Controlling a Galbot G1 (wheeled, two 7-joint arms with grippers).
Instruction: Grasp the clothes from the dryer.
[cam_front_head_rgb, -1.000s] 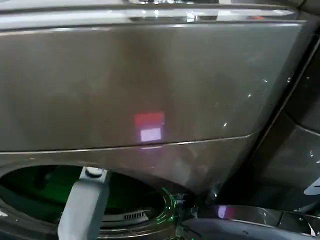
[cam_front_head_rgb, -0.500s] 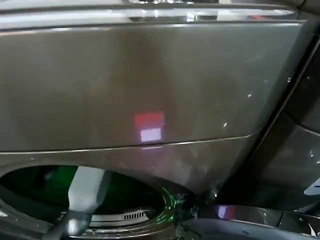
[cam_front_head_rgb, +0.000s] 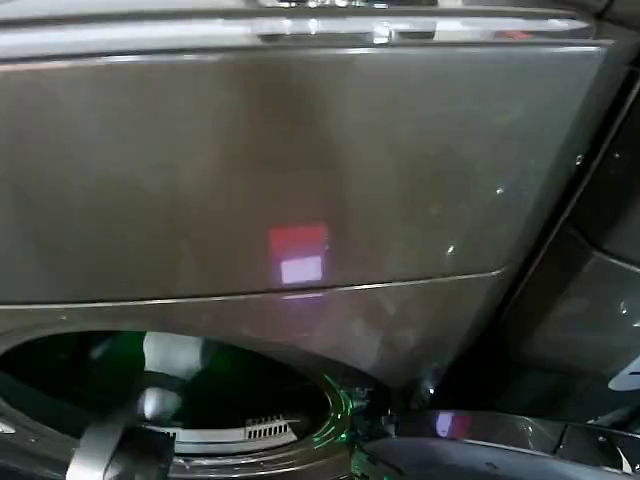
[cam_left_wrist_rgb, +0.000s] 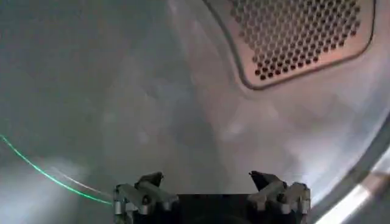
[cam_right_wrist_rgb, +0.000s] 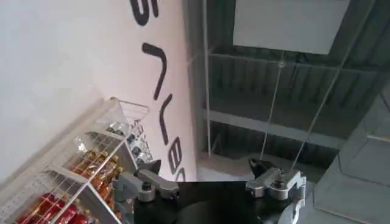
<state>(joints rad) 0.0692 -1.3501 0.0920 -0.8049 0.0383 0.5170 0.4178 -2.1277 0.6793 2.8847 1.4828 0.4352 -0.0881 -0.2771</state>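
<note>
The left gripper (cam_left_wrist_rgb: 210, 185) is inside the drum, its 2 fingers spread wide with bare steel between them; it holds nothing. Ahead of it lies the smooth curved drum wall (cam_left_wrist_rgb: 152, 103), and farther in a perforated vent plate (cam_left_wrist_rgb: 298, 36) sits on the back of the drum. A thin green line of light crosses the wall on the near side of the fingers. From the head camera the left arm (cam_front_head_rgb: 150, 400) reaches down through the round porthole (cam_front_head_rgb: 60, 345) at the lower left of the dryer (cam_front_head_rgb: 300, 160), whose bronze-grey front panel carries a small red and white reflection (cam_front_head_rgb: 299, 255).

The right gripper (cam_right_wrist_rgb: 207, 182) is parked well away from the machine, fingers apart and empty, pointing up towards a white wall with dark lettering (cam_right_wrist_rgb: 161, 91), a wire shelf of bottles (cam_right_wrist_rgb: 85, 164) and the ceiling beams.

The clothes cannot be seen in any view here, so I cannot tell where in the drum they lie. The reach into the dryer is still going on; finding the garment, closing on it and drawing it out all remain, so the task looks to be at an early stage.

Compared with 0.5 s ago, the grey forearm seen through the porthole has sunk lower and shifted left, so the arm appears to be going deeper into the drum. The dryer itself has not moved.
</note>
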